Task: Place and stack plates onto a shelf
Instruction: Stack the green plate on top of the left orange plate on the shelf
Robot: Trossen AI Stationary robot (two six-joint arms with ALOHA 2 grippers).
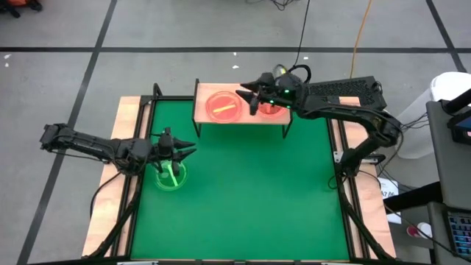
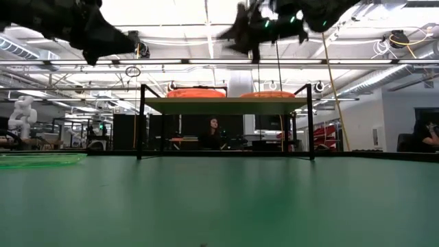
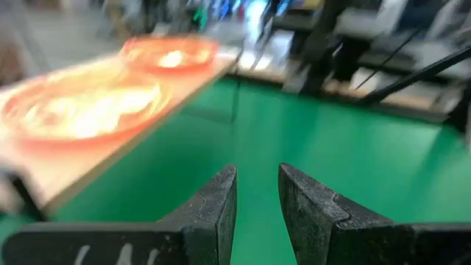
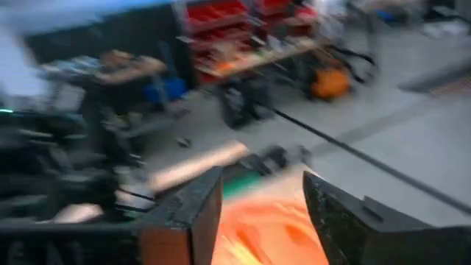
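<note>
Hovering over a translucent green round plate [image 1: 171, 177] lying on the green mat [image 1: 243, 199], the left gripper [image 1: 179, 149] holds nothing, its dark fingers parted by a narrow gap. Farther back, the low shelf with a light wooden top and thin black legs [image 1: 243, 121] already carries two pinkish-orange plates [image 1: 223, 107], side by side. The right gripper [image 1: 249, 96] hangs above them, spread and empty. Judging by this, the green plate is left; other plates off the shelf aren't visible.
</note>
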